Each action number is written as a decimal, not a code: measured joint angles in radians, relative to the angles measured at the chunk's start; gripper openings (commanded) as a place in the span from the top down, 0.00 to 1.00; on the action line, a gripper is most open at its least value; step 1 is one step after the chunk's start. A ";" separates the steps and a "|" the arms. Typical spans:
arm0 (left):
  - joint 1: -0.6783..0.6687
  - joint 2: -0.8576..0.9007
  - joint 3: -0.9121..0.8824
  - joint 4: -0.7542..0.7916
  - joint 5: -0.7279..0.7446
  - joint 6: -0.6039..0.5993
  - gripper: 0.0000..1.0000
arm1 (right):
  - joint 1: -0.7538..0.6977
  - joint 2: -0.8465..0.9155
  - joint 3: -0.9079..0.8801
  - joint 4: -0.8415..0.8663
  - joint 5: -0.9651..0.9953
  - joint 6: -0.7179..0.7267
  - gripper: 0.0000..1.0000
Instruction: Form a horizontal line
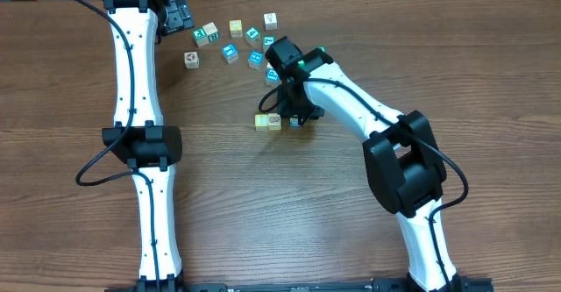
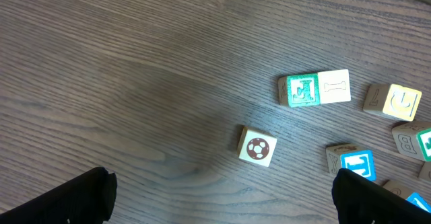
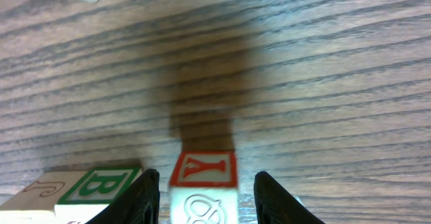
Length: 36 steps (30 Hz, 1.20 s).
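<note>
Running left to right on the table [image 1: 70,195], the line [image 1: 268,121] shows only two cubes overhead. Its right end hides under the right gripper [image 3: 207,194], whose jaws loosely straddle the Y cube [image 3: 202,169] with a gap showing. The left gripper [image 2: 222,200] gapes wide, empty.

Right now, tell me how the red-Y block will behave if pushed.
The red-Y block looks a stiff, flat-faced cube, so it should slide, not roll. Sitting flat on the table, it probably won't tip. Pushed toward the green-B block, it would likely shove that too.
</note>
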 measured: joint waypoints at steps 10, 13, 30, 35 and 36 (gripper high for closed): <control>0.000 0.000 0.000 0.000 0.000 0.000 0.00 | -0.114 0.000 0.008 0.001 -0.084 -0.002 0.63; 0.000 0.000 0.000 0.000 0.000 0.000 0.00 | -0.130 0.000 0.008 -0.011 -0.105 -0.003 0.64; 0.000 0.000 0.000 0.000 0.000 0.000 0.00 | -0.125 0.000 0.008 -0.106 -0.127 -0.004 0.67; 0.000 0.000 0.000 0.000 0.000 0.000 0.00 | -0.123 0.000 0.008 -0.090 -0.123 -0.005 0.70; 0.000 0.000 0.000 0.000 0.000 0.000 0.00 | -0.123 0.000 0.008 -0.091 -0.123 -0.004 0.71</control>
